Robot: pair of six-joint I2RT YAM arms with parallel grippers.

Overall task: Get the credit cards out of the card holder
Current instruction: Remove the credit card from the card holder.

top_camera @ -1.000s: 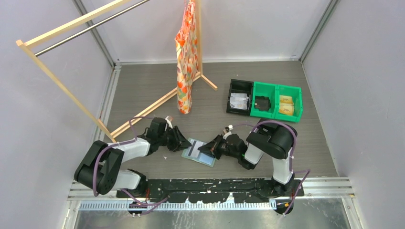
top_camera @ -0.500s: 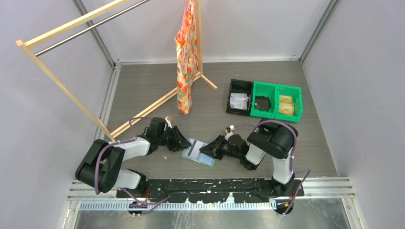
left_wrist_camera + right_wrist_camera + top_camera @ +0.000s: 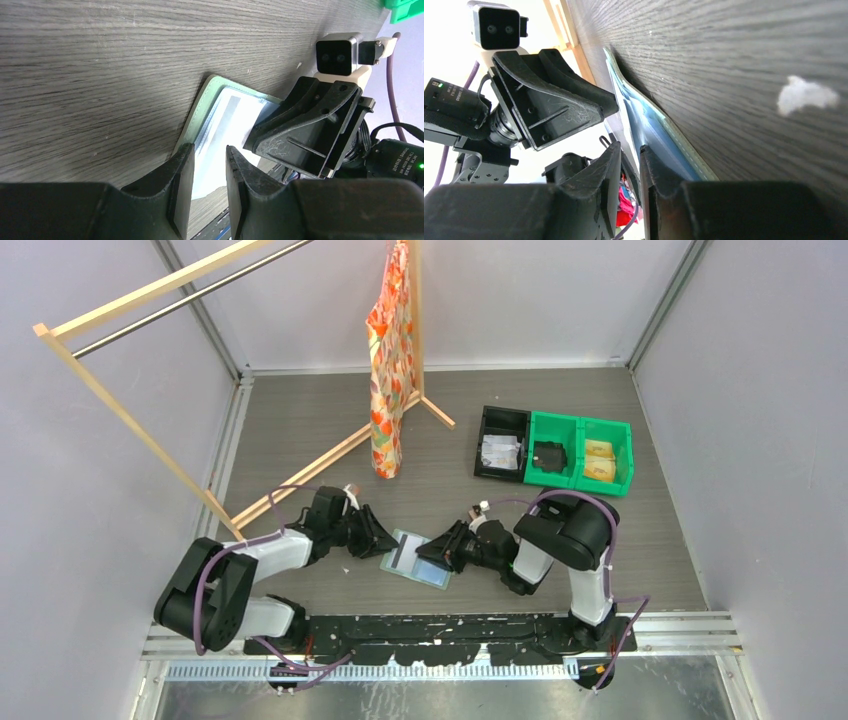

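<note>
Where it lies open on the table [image 3: 300,440], the card holder [image 3: 414,560] sits between both grippers, near the arm bases.
Left gripper [image 3: 207,147]: jaws narrowly parted astride its green edge; you cannot tell whether they pinch it. Right gripper [image 3: 630,146]: same narrow gap over the holder's middle, grip likewise unclear. Pale pockets [image 3: 220,125] blur together, contents unreadable; right end hidden behind that gripper.
</note>
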